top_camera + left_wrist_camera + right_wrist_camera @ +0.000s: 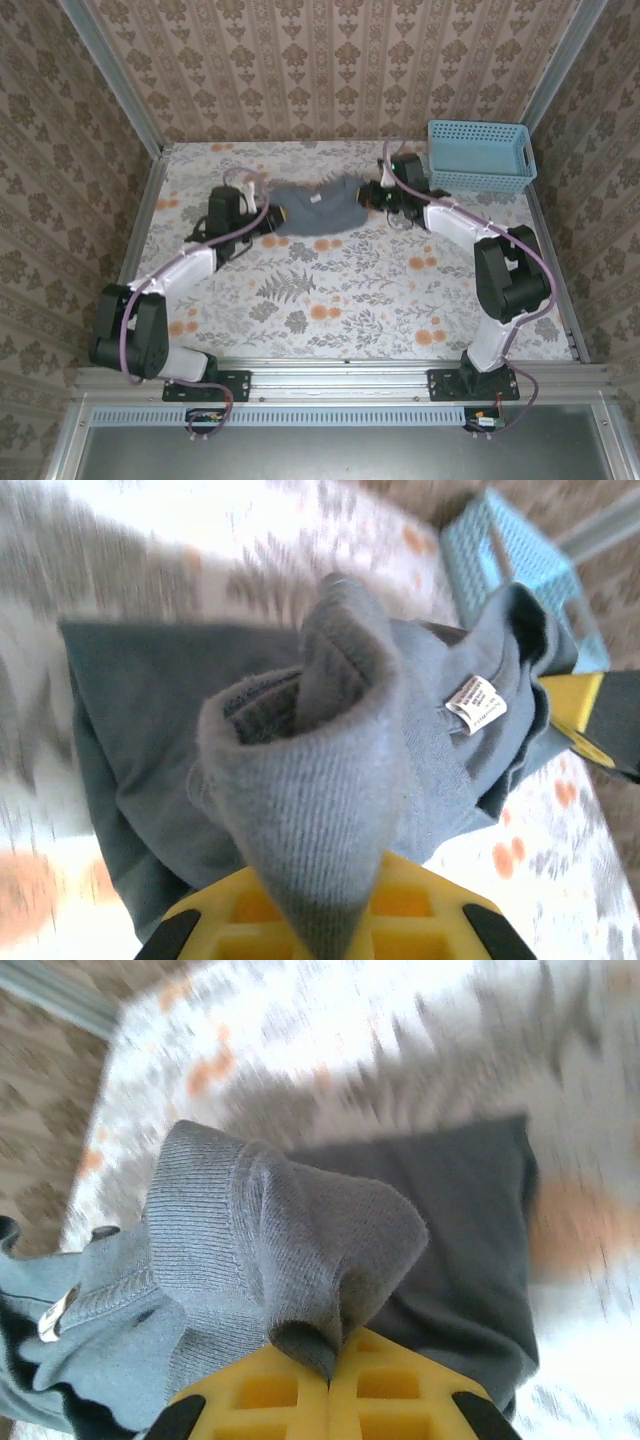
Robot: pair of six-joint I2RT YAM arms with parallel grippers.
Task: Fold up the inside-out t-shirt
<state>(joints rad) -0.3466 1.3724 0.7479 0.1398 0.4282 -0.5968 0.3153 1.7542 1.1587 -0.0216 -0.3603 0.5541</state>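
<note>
Left gripper (271,217) jaws pinched tight; right gripper (373,194) likewise; arms reaching inward.

Basket (481,155) near right hand (372,195)

You're looking at a staged robot test cell: aluminium frame posts (115,75) box in damask wallpaper walls (330,65) and a floral-print tabletop (330,300), arms bolted to a rail (340,375).

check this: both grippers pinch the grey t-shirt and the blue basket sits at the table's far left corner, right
Wrong corner: the blue basket sits at the far right, per the top external view. The left gripper and right gripper do both pinch the grey t-shirt.
</note>
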